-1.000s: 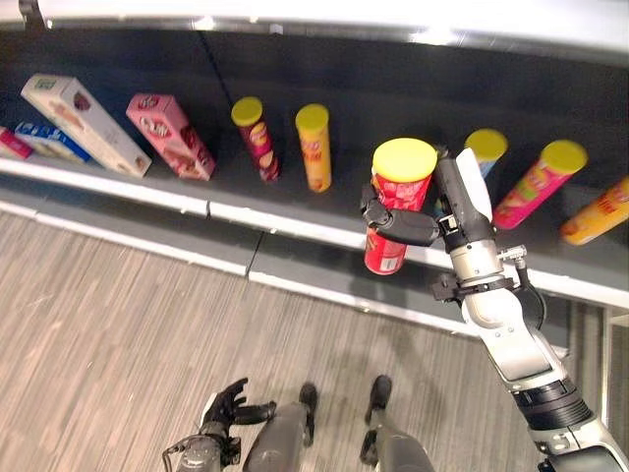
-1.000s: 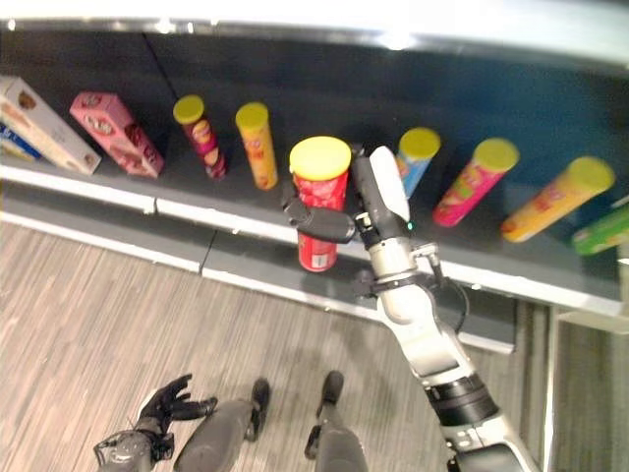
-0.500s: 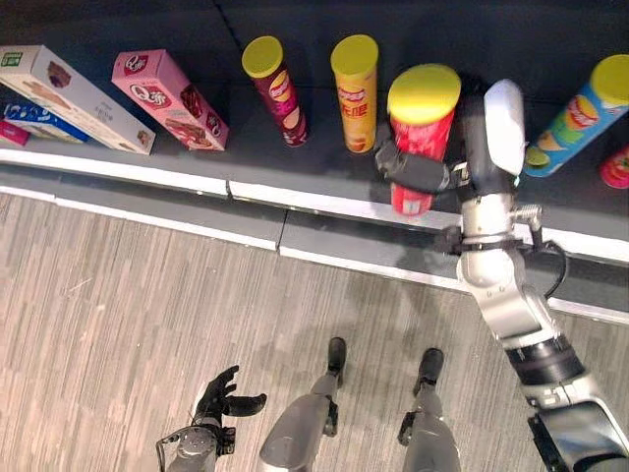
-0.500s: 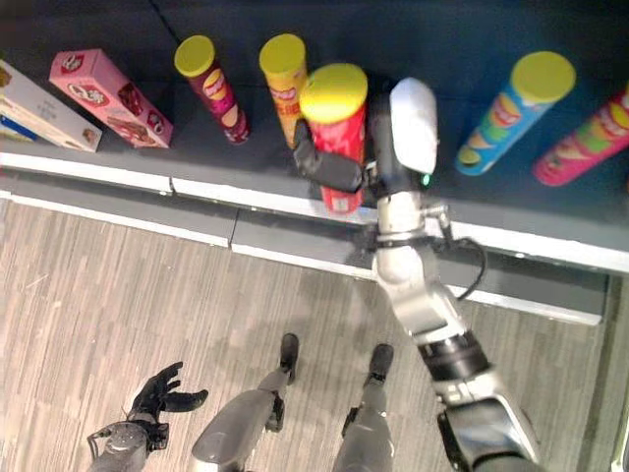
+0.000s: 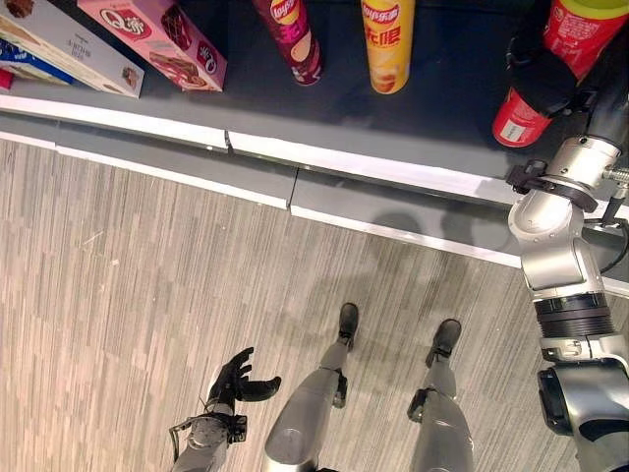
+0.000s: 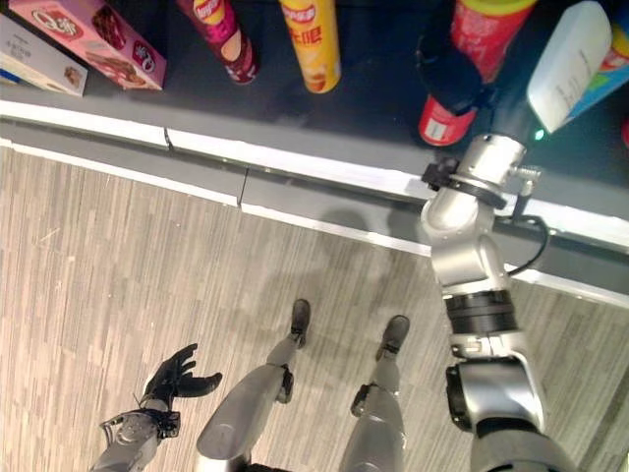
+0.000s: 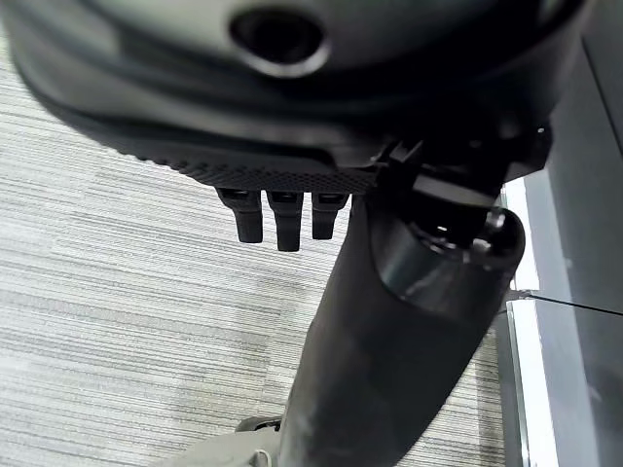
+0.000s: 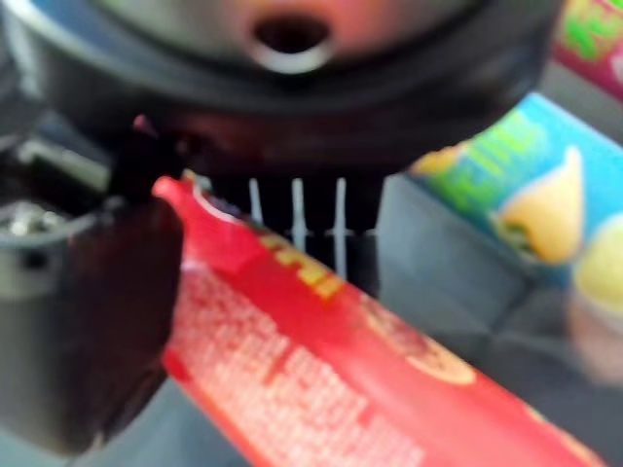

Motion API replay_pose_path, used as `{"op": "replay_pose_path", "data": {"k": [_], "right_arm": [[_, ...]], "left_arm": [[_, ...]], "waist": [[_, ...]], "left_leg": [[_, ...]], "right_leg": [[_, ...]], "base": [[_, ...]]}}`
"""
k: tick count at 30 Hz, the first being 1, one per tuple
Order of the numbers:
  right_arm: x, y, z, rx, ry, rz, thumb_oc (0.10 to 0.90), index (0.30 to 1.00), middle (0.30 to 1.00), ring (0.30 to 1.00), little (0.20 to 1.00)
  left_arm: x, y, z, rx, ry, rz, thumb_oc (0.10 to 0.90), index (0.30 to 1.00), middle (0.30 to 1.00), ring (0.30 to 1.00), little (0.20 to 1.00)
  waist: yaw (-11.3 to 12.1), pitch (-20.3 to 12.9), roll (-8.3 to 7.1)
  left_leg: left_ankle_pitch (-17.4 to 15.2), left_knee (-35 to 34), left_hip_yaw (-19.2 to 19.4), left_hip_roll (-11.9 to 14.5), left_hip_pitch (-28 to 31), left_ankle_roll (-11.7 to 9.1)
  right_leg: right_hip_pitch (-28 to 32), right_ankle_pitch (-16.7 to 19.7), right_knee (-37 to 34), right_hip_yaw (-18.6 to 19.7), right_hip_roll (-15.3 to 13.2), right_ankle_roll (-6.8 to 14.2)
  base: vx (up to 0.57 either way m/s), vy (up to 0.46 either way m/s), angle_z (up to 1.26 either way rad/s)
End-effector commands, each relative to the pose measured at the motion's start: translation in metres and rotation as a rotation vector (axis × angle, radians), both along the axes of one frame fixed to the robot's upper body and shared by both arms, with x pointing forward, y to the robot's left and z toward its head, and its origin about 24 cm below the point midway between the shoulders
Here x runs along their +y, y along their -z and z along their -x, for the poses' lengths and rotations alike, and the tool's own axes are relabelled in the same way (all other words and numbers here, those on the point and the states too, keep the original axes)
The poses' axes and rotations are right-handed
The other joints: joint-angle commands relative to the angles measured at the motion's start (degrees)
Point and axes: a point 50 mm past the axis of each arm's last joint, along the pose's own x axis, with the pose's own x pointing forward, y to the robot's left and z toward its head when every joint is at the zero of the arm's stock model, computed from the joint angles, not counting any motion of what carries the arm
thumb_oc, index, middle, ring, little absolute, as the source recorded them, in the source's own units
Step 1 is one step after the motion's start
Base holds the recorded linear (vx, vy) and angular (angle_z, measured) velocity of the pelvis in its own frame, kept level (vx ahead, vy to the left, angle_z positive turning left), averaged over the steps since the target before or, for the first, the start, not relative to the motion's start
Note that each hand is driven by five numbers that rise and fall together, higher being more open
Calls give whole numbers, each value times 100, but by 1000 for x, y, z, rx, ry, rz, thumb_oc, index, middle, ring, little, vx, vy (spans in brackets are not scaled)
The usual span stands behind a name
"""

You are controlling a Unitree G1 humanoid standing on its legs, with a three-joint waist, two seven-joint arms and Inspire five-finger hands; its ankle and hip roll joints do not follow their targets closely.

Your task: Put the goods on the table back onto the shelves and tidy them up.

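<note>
My right hand (image 5: 543, 75) is shut on a red crisp can (image 5: 539, 90), whose base rests on or just above the dark shelf (image 5: 432, 118). The red can (image 8: 321, 370) fills the right wrist view, with a blue can (image 8: 516, 195) behind it. On the shelf to the left stand a yellow can (image 5: 387, 44), a maroon can (image 5: 293, 39) and a pink box (image 5: 157, 39). My left hand (image 5: 236, 379) hangs low over the floor, fingers relaxed and holding nothing.
A white-and-brown box (image 5: 59, 44) lies at the shelf's far left. A white rail (image 5: 373, 167) runs along the shelf's front edge, with a lower step below it. Grey wood-grain floor (image 5: 147, 275) stretches in front. A blue can (image 6: 614, 69) stands right of the white cover on the back of my right hand.
The camera has tilted down, so the shelf has slid toward the top of the view. My right hand with the red can has reached farther right and deeper onto the shelf.
</note>
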Motion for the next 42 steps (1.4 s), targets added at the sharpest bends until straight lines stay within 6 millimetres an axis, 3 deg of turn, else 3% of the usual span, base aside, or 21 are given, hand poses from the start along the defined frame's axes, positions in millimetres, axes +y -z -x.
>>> {"op": "replay_pose_path", "data": {"k": [1,12,33,34,36,37,42], "right_arm": [[14,-82,39,-403,-16,104,400,300,300,300,300],[7,-94,43,-449,29,85,400,300,300,300,300],[-10,-93,37,-412,102,63,400,300,300,300,300],[-9,-92,37,-411,100,64,444,366,366,366,366],[-9,-91,36,-408,99,64,717,775,775,775,775],[-9,-91,36,-406,96,62,800,900,900,900,900],[-8,-84,33,-387,84,49,800,900,900,900,900]], "left_arm": [[17,-4,4,-17,-7,-72,800,900,900,900,900],[15,-9,-1,-52,-2,-73,800,900,900,900,900],[12,-13,-5,-83,6,-70,800,900,900,900,900],[11,-14,-5,-83,10,-71,800,900,900,900,900],[12,-13,-5,-81,12,-73,800,900,900,900,900],[11,-14,-6,-82,12,-73,800,900,900,900,900],[11,-15,-7,-87,19,-77,800,900,900,900,900]], "waist": [[141,-341,12],[247,-290,149],[314,-282,293],[310,-285,296],[297,-293,293],[295,-294,292],[274,-301,297]], "left_leg": [[-182,10,-165,165,-116,-471],[-159,11,-278,32,-305,-441],[-163,10,-401,-79,-450,-460],[-123,10,-405,-80,-477,-453],[-122,10,-399,-85,-478,-450],[-124,10,-398,-83,-471,-450],[-175,11,-388,-69,-408,-463]], "right_leg": [[399,-439,181,-88,-352,517],[233,-456,250,-125,-445,564],[145,-540,330,-214,-526,607],[123,-498,325,-216,-526,604],[113,-496,333,-211,-524,609],[116,-502,336,-207,-525,608],[155,-536,340,-191,-535,618]], "base": [[9,-7,9],[7,2,6],[0,0,1],[0,0,0],[0,0,0],[0,0,0],[-13,1,0]]}}
